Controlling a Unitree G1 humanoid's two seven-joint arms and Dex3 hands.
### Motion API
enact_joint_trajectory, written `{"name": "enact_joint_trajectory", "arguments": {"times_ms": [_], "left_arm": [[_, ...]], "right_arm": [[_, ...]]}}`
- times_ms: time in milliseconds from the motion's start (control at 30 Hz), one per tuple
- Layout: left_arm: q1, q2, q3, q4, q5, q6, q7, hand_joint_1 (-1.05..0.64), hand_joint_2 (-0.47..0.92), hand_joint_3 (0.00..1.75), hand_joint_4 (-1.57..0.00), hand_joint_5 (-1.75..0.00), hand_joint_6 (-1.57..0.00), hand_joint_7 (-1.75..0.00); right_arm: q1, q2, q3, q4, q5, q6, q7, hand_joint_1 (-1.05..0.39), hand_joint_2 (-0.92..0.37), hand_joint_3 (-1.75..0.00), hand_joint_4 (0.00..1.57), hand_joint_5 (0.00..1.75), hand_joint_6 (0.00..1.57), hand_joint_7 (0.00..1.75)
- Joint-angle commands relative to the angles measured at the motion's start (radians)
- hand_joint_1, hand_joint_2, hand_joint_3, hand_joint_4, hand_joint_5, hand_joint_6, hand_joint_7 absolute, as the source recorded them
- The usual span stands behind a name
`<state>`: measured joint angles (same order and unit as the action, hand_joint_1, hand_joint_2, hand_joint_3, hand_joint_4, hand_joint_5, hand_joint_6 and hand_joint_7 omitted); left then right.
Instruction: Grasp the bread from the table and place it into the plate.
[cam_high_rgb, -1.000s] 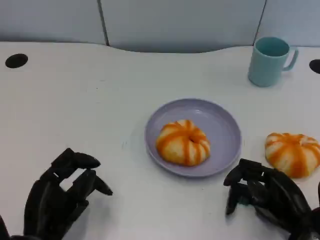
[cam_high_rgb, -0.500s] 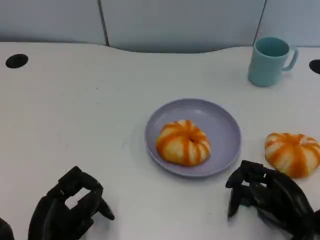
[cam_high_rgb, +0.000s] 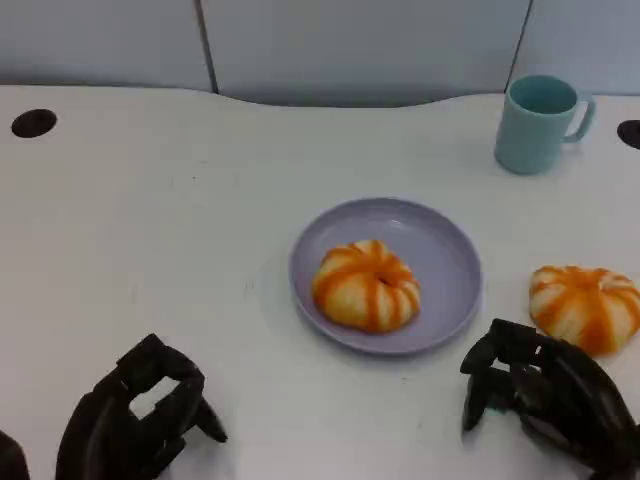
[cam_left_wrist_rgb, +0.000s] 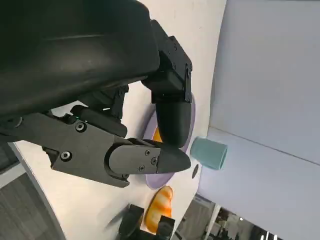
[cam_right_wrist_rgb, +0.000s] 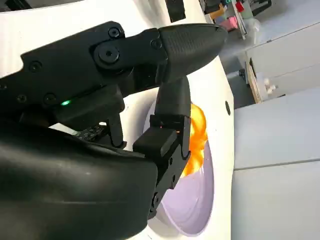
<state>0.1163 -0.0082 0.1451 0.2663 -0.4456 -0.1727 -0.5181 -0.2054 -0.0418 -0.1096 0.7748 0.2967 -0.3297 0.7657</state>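
here the bread on the table lies just beyond and a little outward of the right hand, apart from it, and just beside the purple plate, which already has a second orange-striped bread in it. both the right hand and the left hand hold nothing, their fingers curled shut. the table is white, with a teal mug at its far right and pale wall panels behind.
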Motion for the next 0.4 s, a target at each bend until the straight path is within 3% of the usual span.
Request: {"name": "enact_joint_trajectory", "arguments": {"times_ms": [33, 400], "left_arm": [[-0.019, 0.013, 0.015, 0.018, -0.007, -0.003, -0.019, -0.52, 0.92, 0.34, -0.7, -1.75, -0.52, -1.59], [-0.033, 0.006, 0.025, 0.031, 0.0, -0.022, -0.023, -0.54, 0.92, 0.34, -0.69, -1.75, -0.53, -1.59]], "right_arm": [[-0.003, -0.013, -0.009, 0.037, -0.006, 0.013, -0.01, -0.5, -0.92, -0.24, 0.67, 1.56, 0.71, 1.14], [-0.011, -0.026, -0.009, 0.044, -0.012, 0.006, -0.014, -0.51, -0.92, -0.25, 0.68, 1.55, 0.72, 1.11]]}}
